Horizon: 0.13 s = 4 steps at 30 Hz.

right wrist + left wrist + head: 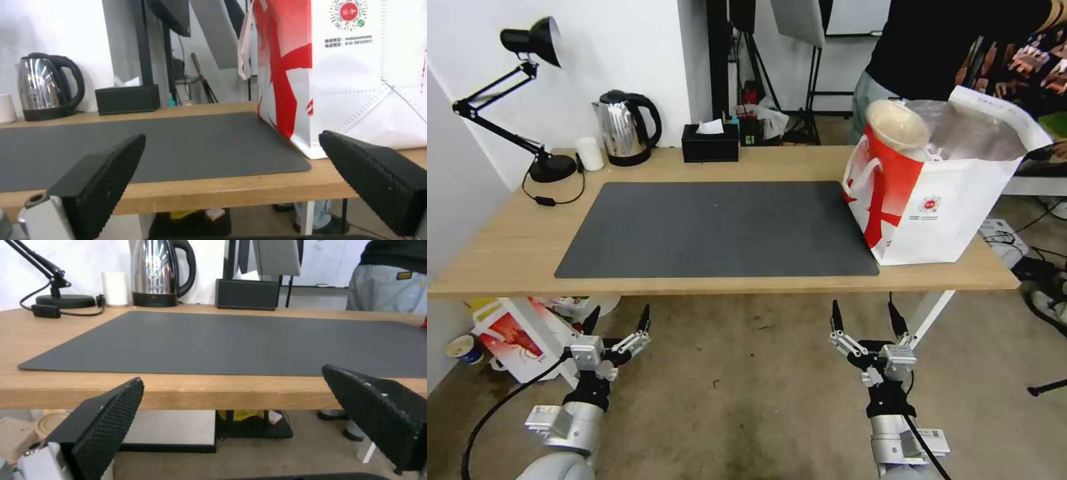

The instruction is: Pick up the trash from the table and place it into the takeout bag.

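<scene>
Since the beige bowl (897, 125) sits in the takeout bag (934, 207) at 2 o'clock, we park left hand (617, 319) and right hand (864, 315) spread apart below the bare-matted worktop (507, 247).

mat (714, 227) bare, open | takeout bag (940, 213) blocks right end | kettle (624, 127), tissue box (710, 143) line back edge

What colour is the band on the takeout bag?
Red, on the white takeout bag; the head view shows it best.
</scene>
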Available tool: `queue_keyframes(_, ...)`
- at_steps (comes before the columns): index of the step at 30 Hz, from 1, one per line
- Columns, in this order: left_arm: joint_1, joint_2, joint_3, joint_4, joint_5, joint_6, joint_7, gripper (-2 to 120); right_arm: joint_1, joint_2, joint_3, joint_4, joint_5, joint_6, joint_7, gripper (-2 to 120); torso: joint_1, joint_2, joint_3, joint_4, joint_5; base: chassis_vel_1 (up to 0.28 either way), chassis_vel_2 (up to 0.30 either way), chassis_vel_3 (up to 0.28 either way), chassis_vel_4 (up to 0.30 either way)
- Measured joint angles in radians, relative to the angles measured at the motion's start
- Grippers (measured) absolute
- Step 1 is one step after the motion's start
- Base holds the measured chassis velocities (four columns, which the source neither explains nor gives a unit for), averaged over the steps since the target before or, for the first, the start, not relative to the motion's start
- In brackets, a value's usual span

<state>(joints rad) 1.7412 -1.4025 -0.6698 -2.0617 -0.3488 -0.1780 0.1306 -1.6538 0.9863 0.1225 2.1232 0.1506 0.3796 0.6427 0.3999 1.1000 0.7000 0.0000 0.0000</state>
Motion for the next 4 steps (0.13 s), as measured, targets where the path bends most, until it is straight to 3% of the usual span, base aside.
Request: queue_keyframes(4,0.000,0.000,0.000,0.000,0.000,0.000,0.000,100,0.000,0.000,0.000,0.000,0.000,0.000,0.000,100,0.000,0.000,0.000,0.0000,0.0000,0.000,0.000,0.000,0.000)
